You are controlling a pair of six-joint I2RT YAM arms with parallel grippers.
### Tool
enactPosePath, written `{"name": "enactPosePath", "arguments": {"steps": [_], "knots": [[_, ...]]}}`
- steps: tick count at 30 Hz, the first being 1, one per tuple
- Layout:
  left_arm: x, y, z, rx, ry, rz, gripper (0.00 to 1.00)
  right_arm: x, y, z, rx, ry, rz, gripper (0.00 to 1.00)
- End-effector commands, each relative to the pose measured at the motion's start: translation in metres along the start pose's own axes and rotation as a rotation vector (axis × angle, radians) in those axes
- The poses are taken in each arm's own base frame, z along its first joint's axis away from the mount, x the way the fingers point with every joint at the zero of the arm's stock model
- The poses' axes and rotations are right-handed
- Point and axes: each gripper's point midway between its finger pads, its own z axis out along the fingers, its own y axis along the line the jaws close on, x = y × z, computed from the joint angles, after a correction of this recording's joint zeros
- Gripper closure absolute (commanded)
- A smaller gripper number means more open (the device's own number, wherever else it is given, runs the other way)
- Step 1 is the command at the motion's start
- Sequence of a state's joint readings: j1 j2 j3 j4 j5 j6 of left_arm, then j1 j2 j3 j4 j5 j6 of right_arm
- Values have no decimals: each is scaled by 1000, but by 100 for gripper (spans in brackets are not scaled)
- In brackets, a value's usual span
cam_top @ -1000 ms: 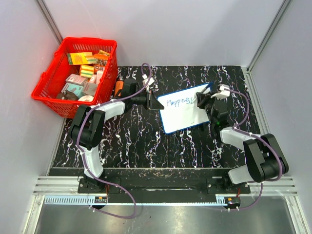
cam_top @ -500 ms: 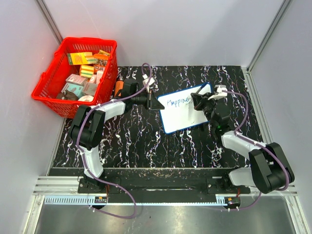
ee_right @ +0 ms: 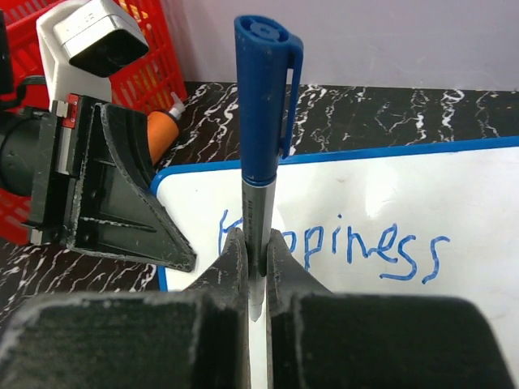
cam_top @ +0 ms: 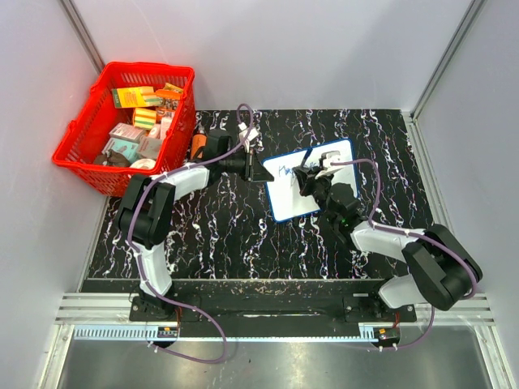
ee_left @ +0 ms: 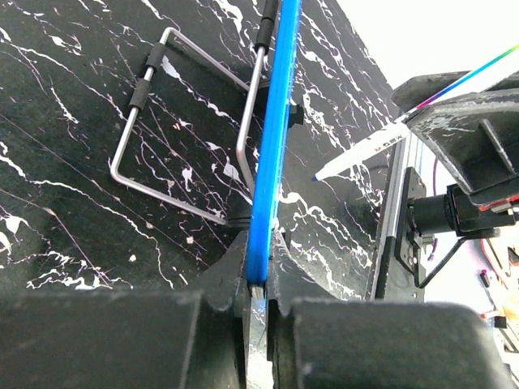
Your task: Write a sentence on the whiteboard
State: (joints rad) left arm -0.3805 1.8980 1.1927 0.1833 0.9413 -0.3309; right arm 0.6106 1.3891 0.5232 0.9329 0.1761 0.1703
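At the middle of the worktop (cam_top: pixel 219 235), a little right of centre in the overhead view, sits the whiteboard (cam_top: pixel 292 203), well apart from the red basket (cam_top: pixel 150 67) in the upper left. We judge the task under way but less than half done. One blue word of the sentence (ee_right: pixel 365 247), "Happiness", runs along the top of the white face. The space beneath it is bare, so the rest remains to be written.

The left claw (ee_left: pixel 258 279) is closed on the board's blue rim at its left short edge, pinching it between both fingers. A bent wire stand (ee_left: pixel 147 66) shows just beside that rim, on the side away from the marker (ee_right: pixel 263 97). The right claw (ee_right: pixel 253 255) is clamped low on the marker's grey barrel and hangs over the left part of the board, near the first letter of the word. We reckon the next line could begin from there, though we cannot tell whether the tip touches the surface.

The board's long axis runs left to right across the overhead frame, its right end tipped slightly toward the top, and the writing follows that axis. The marker's long axis stands upright in the right wrist view, with the blue cap end at the top and the writing tip hidden below between the fingers. In the left wrist view the tip points toward the lower left, at the board.
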Motion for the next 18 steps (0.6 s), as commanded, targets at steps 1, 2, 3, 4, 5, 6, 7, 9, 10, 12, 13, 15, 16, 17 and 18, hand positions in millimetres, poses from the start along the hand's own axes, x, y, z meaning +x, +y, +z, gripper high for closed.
{"name": "enactPosePath", "arguments": {"steps": [1,2,3,4,5,6,7,9,10,12,13,15,16,17,18], "knots": [[34,51,5,-217,117,-37,100,-29,-6,7,56,-121,-39,100],[32,54,7,-224,122,-38,100,-33,-5,7,57,-133,-39,100],[33,56,8,-228,127,-42,100,-35,-7,7,62,-140,-46,100],[35,58,8,-232,137,-46,100,-38,-6,7,60,-150,-45,100],[34,62,8,-239,141,-50,100,-41,-5,7,57,-166,-43,100],[34,64,8,-248,146,-55,100,-42,-4,6,49,-171,-48,100],[37,67,6,-254,161,-68,100,-44,-3,6,48,-178,-46,100],[34,72,7,-257,169,-73,100,-45,-2,7,42,-185,-49,100],[36,74,5,-259,185,-78,100,-46,-3,8,45,-187,-48,100],[37,75,4,-258,201,-83,100,-44,-3,10,46,-185,-60,100],[34,78,3,-262,204,-71,100,-41,-4,11,48,-187,-64,100],[36,78,2,-261,217,-68,100,-41,-4,12,48,-198,-79,100],[35,78,2,-261,223,-66,100,-39,-5,14,46,-202,-82,100],[35,79,2,-261,227,-68,100,-38,-4,15,43,-204,-87,100],[38,80,0,-267,240,-79,100,-36,-4,16,39,-208,-90,100]]}}
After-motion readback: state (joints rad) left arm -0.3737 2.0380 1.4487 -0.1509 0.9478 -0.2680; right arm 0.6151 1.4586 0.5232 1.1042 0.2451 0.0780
